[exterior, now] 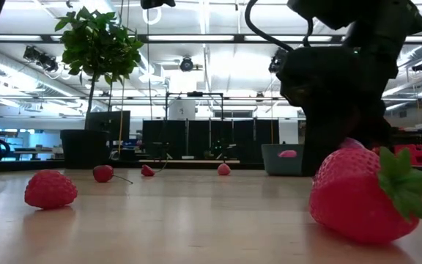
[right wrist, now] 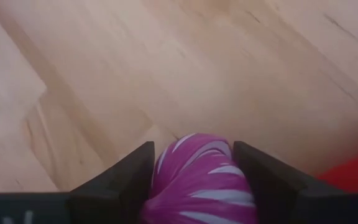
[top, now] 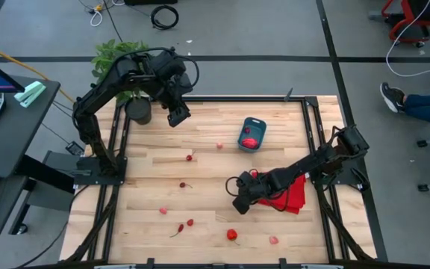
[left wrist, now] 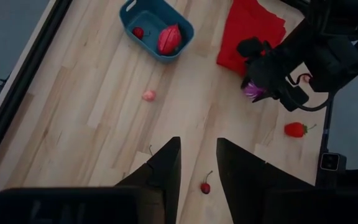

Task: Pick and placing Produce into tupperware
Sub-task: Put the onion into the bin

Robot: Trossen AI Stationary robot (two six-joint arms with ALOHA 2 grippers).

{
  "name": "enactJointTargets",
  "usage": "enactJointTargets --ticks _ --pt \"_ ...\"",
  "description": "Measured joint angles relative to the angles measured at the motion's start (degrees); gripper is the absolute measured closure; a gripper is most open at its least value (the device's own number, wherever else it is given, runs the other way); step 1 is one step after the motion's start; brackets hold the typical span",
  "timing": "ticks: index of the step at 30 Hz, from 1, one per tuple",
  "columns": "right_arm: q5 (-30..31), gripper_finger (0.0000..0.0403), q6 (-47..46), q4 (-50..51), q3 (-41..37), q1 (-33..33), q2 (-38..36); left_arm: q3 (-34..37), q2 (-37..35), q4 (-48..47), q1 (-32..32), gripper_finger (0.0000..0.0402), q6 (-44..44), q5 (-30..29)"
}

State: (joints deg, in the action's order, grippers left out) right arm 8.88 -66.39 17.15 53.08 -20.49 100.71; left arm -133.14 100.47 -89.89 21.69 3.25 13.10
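Note:
The blue tupperware point(top: 251, 134) stands far of centre on the wooden table with two red pieces inside point(left wrist: 169, 38). Small red and pink produce lies scattered on the boards: a strawberry point(top: 232, 235) near the front, cherries point(top: 189, 158) and a pink piece point(top: 274, 240). My right gripper point(top: 239, 205) is low over the table right of centre, beside the red cloth point(top: 293, 194), shut on a purple white-striped piece point(right wrist: 197, 177). My left gripper point(top: 176, 116) hangs high over the far left, open and holding nothing point(left wrist: 197, 142). My right gripper pinches the purple striped piece between its two fingers, one on each flank point(right wrist: 163, 168). The fingers slant down from the table's right side. The piece fills the gap between them and sits down at the tabletop point(left wrist: 252, 91); whether it is lifted clear I cannot tell.
A dark plant pot point(top: 139, 110) with a green plant stands at the far left corner. The red cloth lies flat under my right arm. A black frame rail point(top: 323, 149) borders the table's sides. A person's leg and shoe point(top: 394, 96) show beyond the right edge.

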Motion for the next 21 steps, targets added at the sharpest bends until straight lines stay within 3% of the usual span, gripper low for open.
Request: enactJointTargets --ticks 7,12,19,21 --pt "1.97 0.0186 3.57 -1.57 0.00 4.16 -2.97 0.00 0.00 0.07 0.00 0.0294 0.00 0.00" --pt "5.76 0.0190 11.94 -0.19 0.00 9.47 -9.45 0.00 0.02 0.09 0.00 0.0294 0.02 0.01" --pt "16.15 0.0184 24.80 10.03 0.02 20.77 -21.90 0.00 0.02 0.07 0.00 0.0295 0.20 0.02" --pt "16.17 0.0184 27.54 15.31 0.02 25.34 -24.70 0.00 0.02 0.04 0.00 0.0296 0.25 0.01"
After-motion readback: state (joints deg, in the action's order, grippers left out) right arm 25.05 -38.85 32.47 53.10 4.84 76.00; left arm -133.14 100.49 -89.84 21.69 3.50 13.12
